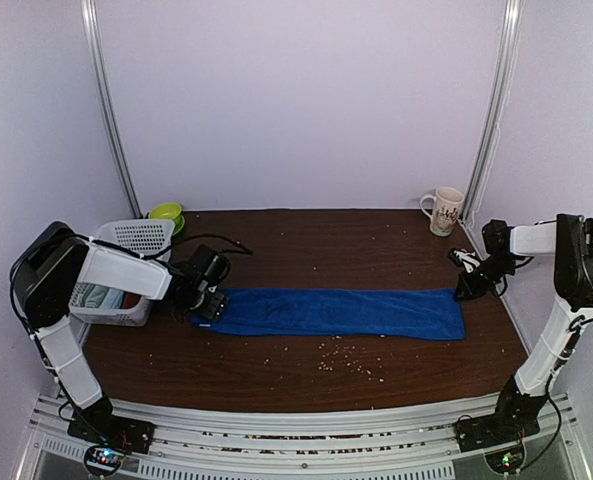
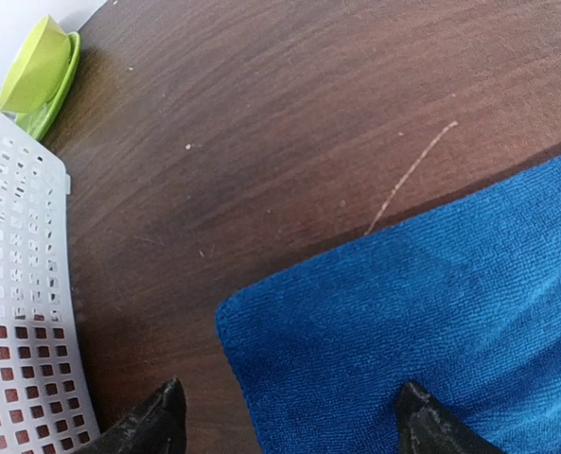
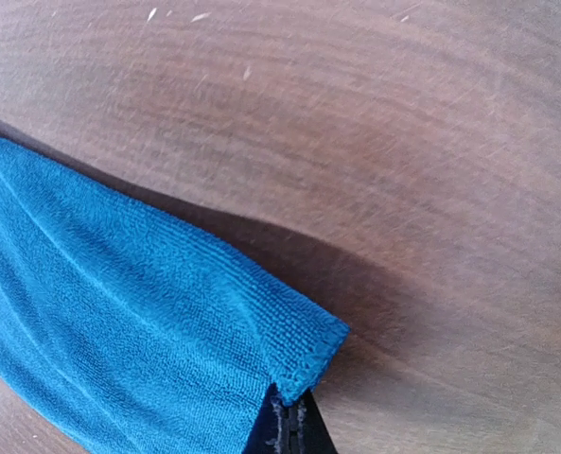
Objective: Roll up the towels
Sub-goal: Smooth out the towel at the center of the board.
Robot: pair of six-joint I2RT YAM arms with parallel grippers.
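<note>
The blue towel point(image 1: 341, 312) lies flat as 1 long strip across the middle of the table point(image 1: 306, 245). Its long axis runs left to right between the 2 arms, so any roll has to travel along that axis from 1 short end toward the other. The left gripper point(image 2: 289, 416) sits at the strip's left short end with its jaws wide apart and nothing held. 1 finger is over the cloth, the other over bare wood just beside the white basket point(image 1: 136, 240), and a corner of the towel lies between them. The right gripper point(image 3: 289, 421) is at the opposite end, closed tight on the towel's far right corner, which it pinches a little up off the wood. Each arm is nearest its own end. By my reading, the left is placed to start the roll while the right holds the far end taut. Room is tight on the left, where the basket wall stands close to the towel's edge. It is open in front of and behind the strip, apart from scattered crumbs point(image 1: 344, 358) on the near side. The mint-green towel point(image 1: 96, 297) seems to lie inside the basket, partly hidden by the left arm, and the mug point(image 1: 444, 211) stands well apart in the far right corner
</note>
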